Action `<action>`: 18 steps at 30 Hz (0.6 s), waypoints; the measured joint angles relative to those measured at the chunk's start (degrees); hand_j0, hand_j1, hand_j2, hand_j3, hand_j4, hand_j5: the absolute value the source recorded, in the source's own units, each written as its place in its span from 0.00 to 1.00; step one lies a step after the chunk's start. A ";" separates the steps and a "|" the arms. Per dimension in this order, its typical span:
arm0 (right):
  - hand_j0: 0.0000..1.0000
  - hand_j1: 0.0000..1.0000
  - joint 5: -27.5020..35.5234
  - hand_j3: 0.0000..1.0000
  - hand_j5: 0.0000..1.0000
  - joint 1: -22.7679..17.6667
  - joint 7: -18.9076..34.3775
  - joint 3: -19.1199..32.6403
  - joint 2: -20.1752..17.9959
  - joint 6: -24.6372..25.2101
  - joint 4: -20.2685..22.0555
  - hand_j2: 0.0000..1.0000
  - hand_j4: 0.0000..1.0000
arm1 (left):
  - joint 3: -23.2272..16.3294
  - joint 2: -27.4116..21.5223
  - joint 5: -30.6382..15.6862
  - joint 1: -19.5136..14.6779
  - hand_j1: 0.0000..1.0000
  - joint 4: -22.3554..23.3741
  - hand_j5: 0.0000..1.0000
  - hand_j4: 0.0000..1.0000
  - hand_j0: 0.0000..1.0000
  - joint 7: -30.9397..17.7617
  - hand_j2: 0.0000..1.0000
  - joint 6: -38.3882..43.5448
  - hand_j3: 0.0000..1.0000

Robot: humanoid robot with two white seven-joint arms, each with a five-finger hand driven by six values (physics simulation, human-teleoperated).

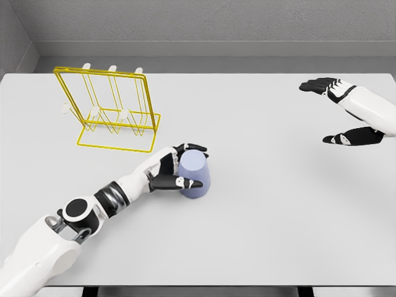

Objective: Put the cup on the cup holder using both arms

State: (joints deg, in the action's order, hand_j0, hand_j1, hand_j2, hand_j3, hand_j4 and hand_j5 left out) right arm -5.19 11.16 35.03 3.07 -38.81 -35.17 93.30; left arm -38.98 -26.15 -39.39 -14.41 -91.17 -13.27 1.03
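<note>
The white left arm's black-fingered hand [175, 172] wraps the smooth lavender plastic cup [193, 174] on the matte white table [260, 235]. Behind stands a yellow wire cup holder [111, 108] with pale pegs. The right hand [337, 111], fingers spread, is cut off at the frame's edge.

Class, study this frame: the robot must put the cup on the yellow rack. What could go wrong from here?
1. The left hand wraps the cup from one side only; it might slip or tip when lifted.
2. The right hand is far off with fingers spread, so it gives no support.
3. The wire rack looks light; a bump may shift it.
</note>
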 measured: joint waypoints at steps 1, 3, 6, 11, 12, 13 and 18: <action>1.00 1.00 0.00 1.00 1.00 0.00 0.00 0.00 0.00 0.00 0.00 1.00 1.00 | 0.26 0.00 0.00 0.18 0.67 -0.17 0.67 0.67 0.67 0.00 0.67 -0.04 0.67; 1.00 1.00 0.00 1.00 1.00 0.00 0.00 0.00 -0.01 0.00 -0.02 1.00 1.00 | 0.62 -0.03 0.01 0.18 0.67 -0.88 0.67 0.67 0.67 0.02 0.67 -0.10 0.67; 1.00 1.00 0.00 1.00 1.00 0.00 0.00 0.00 -0.04 0.00 -0.04 1.00 1.00 | 1.64 -0.10 -0.03 0.97 0.67 -2.82 0.67 0.67 0.67 0.01 0.67 -0.11 0.67; 1.00 1.00 0.00 1.00 1.00 0.00 0.00 0.00 -0.04 0.00 -0.09 1.00 1.00 | 4.10 -0.61 -0.10 1.93 0.67 -6.07 0.67 0.67 0.67 0.01 0.67 -0.14 0.67; 1.00 1.00 0.00 1.00 1.00 0.00 0.00 0.00 -0.04 0.00 -0.09 1.00 1.00 | 4.77 -0.75 -0.15 2.20 0.67 -6.72 0.67 0.67 0.67 0.00 0.67 -0.12 0.67; 1.00 1.00 0.00 1.00 1.00 0.00 0.00 0.00 -0.04 0.00 -0.09 1.00 1.00 | 5.46 -0.89 -0.19 2.20 0.67 -7.34 0.67 0.67 0.67 0.00 0.67 -0.11 0.67; 1.00 1.00 0.00 1.00 1.00 -0.09 0.00 0.00 -0.04 0.00 -0.23 1.00 1.00 | 8.23 -2.15 -0.33 2.46 0.68 -9.48 0.68 0.68 0.68 0.00 0.68 -0.13 0.68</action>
State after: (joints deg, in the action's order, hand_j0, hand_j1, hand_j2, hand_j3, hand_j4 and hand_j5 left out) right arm -5.19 11.07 35.03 3.07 -38.85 -35.17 93.08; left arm -30.75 -28.31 -39.72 -11.95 -100.65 -13.26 0.90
